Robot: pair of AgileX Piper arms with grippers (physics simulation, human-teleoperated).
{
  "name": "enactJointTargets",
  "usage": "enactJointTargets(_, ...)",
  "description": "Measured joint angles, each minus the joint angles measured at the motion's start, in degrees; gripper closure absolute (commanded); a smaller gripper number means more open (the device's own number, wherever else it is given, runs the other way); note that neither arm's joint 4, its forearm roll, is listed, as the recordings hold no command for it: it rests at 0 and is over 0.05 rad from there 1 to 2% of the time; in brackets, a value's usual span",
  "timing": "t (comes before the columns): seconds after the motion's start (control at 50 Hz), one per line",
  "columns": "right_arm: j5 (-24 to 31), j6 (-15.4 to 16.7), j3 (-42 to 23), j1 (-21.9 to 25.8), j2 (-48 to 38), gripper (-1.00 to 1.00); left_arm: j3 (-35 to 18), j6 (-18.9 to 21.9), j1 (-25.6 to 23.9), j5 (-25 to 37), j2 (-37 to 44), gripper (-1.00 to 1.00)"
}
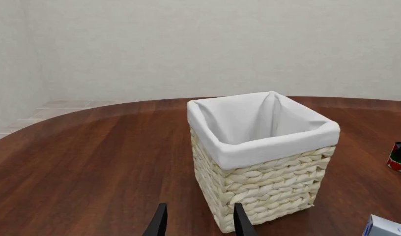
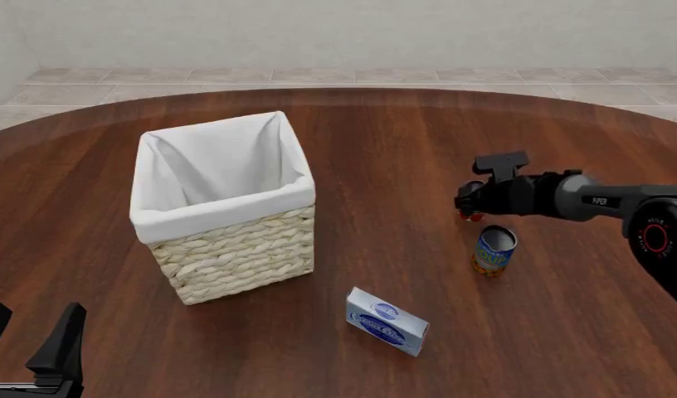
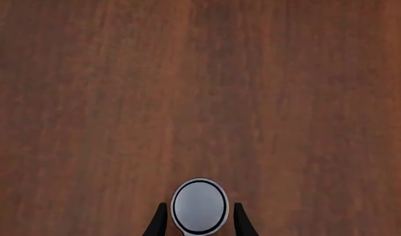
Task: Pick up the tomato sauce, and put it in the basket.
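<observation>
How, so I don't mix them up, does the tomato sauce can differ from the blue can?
The tomato sauce can shows red on its side; the blue can is blue with a yellow label. The tomato sauce can sits between the open fingers of the right gripper; the blue can stands free, nearer the arms' side. Both stand upright on the table.

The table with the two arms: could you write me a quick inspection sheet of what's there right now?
Surface: round dark wooden table, nothing spilled.
Job's things: tomato sauce upright between the right gripper's fingers; basket standing apart, nothing seen inside.
Clutter: blue can upright near the right gripper; blue-and-white carton lying flat.
Grippers: right gripper straddles the sauce, grip unclear; left gripper open, holding nothing.
Cables: nothing seen.
Surroundings: tiled floor, pale wall.
</observation>
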State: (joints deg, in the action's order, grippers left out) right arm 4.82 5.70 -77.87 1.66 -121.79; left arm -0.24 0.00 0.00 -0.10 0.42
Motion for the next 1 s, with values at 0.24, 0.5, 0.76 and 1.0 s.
enactJointTargets(0.24, -0.4, 0.4, 0.3, 0.4, -0.2, 1.00, 0.0, 0.0, 0.0, 0.0, 0.0, -1.00)
enactJointTargets(0.5, 0.0, 1.4, 0.3, 0.9, 0.9, 1.00, 0.0, 0.0, 0.0, 0.0, 0.0, -1.00)
enactJointTargets(0.76, 0.9, 1.9, 0.0, 1.8, 4.1, 1.00, 0.0, 0.0, 0.0, 0.0, 0.0, -1.00)
enactJointTargets(1.0, 1.8, 2.2, 0.1, 3.2, 8.2, 1.00, 0.0, 0.0, 0.0, 0.0, 0.0, -1.00)
